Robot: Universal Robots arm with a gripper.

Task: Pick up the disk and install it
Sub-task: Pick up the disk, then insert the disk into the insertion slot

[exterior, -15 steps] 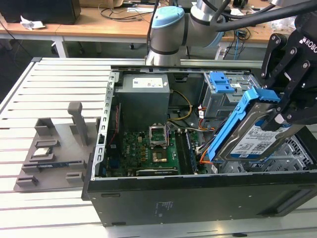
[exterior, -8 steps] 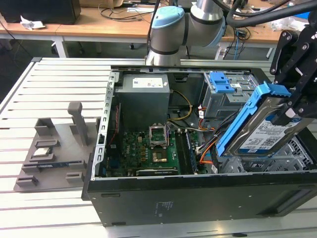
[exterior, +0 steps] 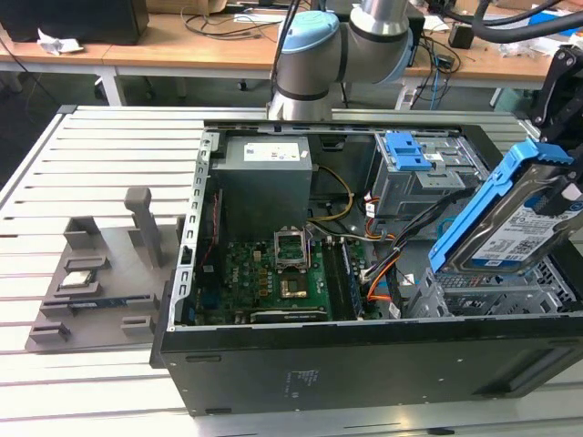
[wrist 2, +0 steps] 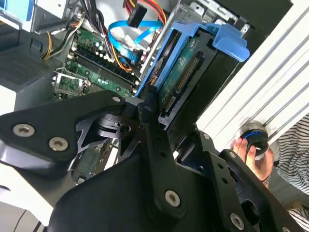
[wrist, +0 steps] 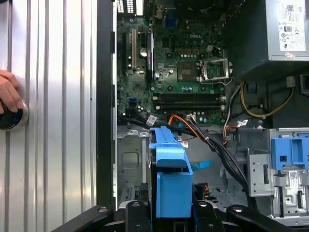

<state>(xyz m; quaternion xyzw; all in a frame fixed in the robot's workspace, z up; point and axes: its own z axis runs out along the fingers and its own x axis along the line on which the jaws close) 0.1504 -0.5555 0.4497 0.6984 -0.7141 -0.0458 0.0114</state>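
Disk [exterior: 517, 223] is off the counter and hanging tilted over the open computer case [exterior: 364, 373], at the exterior view's right. The gripper [wrist: 168, 210] is clamped on it from both sides of the blue bracket, so that's a firm pinch, not a spread gripper. I reckon it's carried edge-on and slanted like that to line it up with the bare metal drive cage [exterior: 496, 291] just under it, and to clear the bundle of cables [exterior: 401, 238] running across that corner. As far as I can tell it's apart from the cage, so not installed yet. In the first wrist view I'm looking past the bracket at the motherboard [wrist: 178, 72], and the power supply [wrist: 251, 34] sits at the far end of the case.

Case lies on its side on a slotted aluminium counter [exterior: 100, 155]. A grey holder [exterior: 91, 273] with a few small parts sits right beside it, at the exterior view's left. Somebody's hand [wrist: 7, 92] rests on a round black knob [wrist: 8, 120] on the counter just outside the case; my guess is a 3D mouse for steering the arm. Wooden desks [exterior: 182, 50] with loose wires stand behind.
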